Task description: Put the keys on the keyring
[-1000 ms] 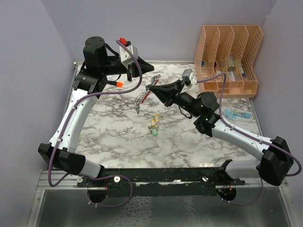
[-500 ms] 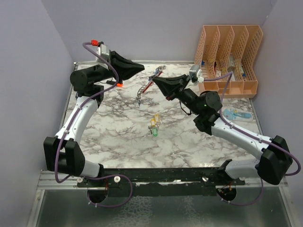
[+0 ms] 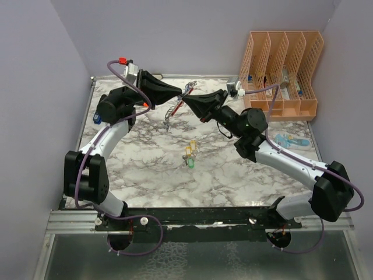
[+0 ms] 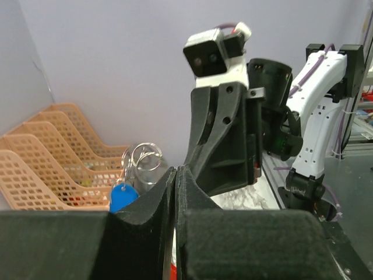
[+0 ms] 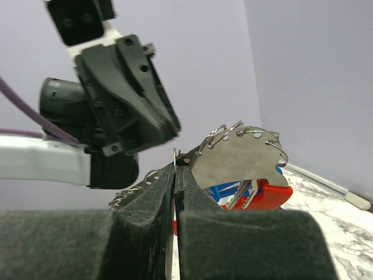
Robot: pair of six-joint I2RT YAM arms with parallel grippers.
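Note:
The keyring [image 3: 178, 108] hangs in the air at the back of the table, slanting down to the left. My right gripper [image 3: 187, 101] is shut on its silver plate [image 5: 245, 157], which carries several wire rings; the red side [image 5: 265, 195] shows below. A blue key [image 4: 122, 197] hangs from those rings. My left gripper [image 3: 179, 93] is shut, its tip right beside the keyring. A red sliver shows low in its slit [image 4: 168, 269]; I cannot tell what that is. Yellow and green keys [image 3: 189, 153] lie on the marble.
An orange file rack [image 3: 280, 76] stands at the back right, with a blue stapler [image 3: 288, 142] in front of it. An orange marker [image 3: 145, 105] lies under the left arm. Purple walls close in on the table on three sides.
My left arm has turned its gripper beside the keyring. My right gripper has carried the keyring a little toward the back left.

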